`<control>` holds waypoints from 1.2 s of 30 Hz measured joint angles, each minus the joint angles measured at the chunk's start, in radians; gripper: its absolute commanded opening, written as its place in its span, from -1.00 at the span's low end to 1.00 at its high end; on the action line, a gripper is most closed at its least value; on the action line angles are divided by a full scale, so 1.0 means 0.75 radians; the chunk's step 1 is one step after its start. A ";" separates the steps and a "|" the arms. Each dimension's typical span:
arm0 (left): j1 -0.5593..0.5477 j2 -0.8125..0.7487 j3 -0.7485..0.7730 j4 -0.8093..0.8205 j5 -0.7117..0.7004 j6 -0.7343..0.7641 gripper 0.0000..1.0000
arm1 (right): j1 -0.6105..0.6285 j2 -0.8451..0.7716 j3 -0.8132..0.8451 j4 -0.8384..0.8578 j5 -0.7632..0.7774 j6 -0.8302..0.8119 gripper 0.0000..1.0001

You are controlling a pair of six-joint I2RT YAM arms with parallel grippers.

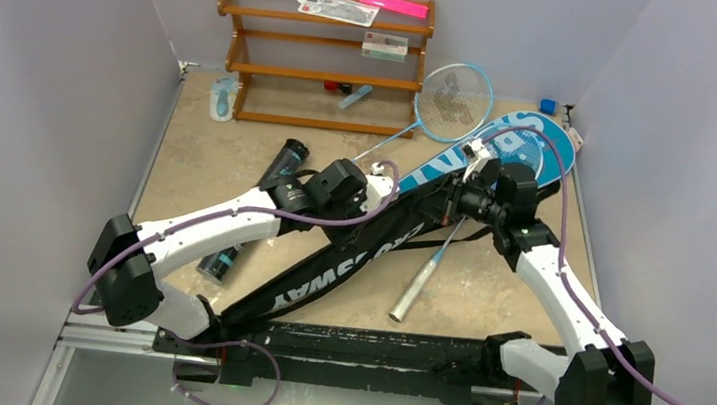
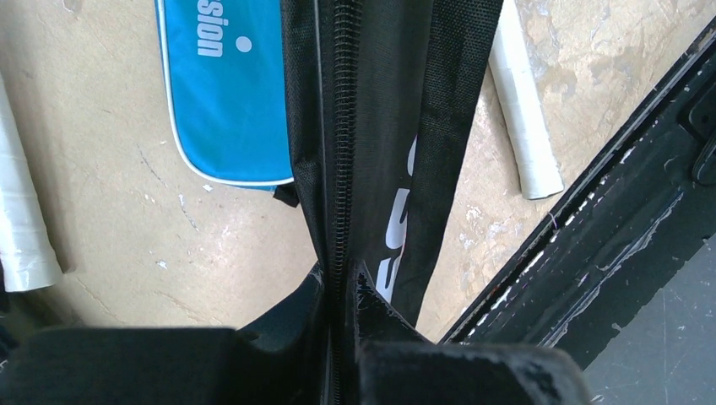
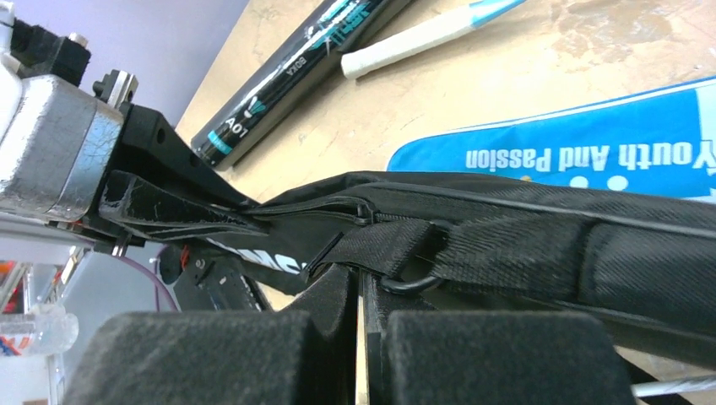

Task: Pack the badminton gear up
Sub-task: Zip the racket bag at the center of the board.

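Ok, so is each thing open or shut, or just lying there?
black CROSSWAY racket cover: zip shut where visible
left gripper: shut on its zip
right gripper: shut on it by the strap
blue racket cover: lying flat
light-blue racket: loose, unpacked
long black tube: lying down

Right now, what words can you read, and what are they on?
"Youth And Passion": on the blue racket cover, upside down in the right wrist view.
"CROSSWAY": on the black racket cover.
Print on the long black tube: too blurred.
Labels on the packets on the wooden rack: too small.
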 measured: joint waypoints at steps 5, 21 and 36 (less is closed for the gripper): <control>-0.011 0.000 0.000 -0.005 -0.006 0.002 -1.00 | 0.085 0.006 0.000 0.002 -0.016 -0.031 -1.00; -0.042 0.000 0.014 -0.007 -0.019 -0.003 -0.88 | 0.429 0.076 -0.155 0.259 -0.013 0.074 -1.00; -0.044 -0.146 -0.010 0.041 -0.044 -0.028 0.09 | 0.381 -0.061 -0.175 0.171 0.161 0.130 -1.00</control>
